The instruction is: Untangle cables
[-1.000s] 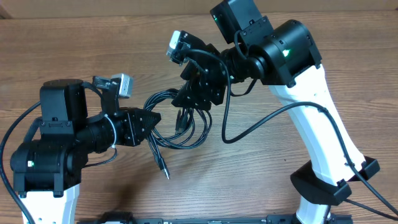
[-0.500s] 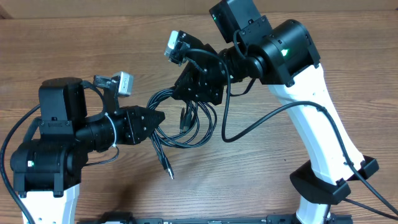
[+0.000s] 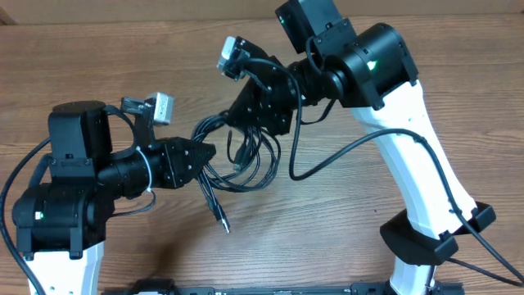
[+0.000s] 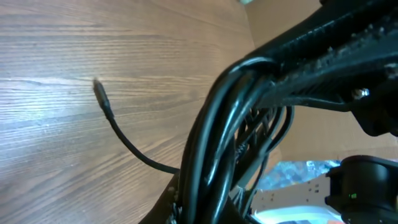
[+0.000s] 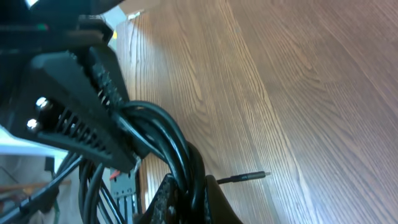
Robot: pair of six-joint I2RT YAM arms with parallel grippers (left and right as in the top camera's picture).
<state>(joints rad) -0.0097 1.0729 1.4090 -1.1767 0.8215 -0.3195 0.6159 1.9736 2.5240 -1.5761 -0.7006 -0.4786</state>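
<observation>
From my station, the table (image 3: 98, 49) looks evenly lit from above, warm, with faint soft shadows beside the cables (image 3: 212, 205). The overhead view is sharp. In both wrist views the close cables blur and carry glossy highlights, while farther wood grain stays crisp.

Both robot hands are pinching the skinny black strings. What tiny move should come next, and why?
Probably ease the right gripper away from the left gripper. Both are shut on the bundle of thin black cables, whose loops hang tangled between them; one plug end trails free.
</observation>
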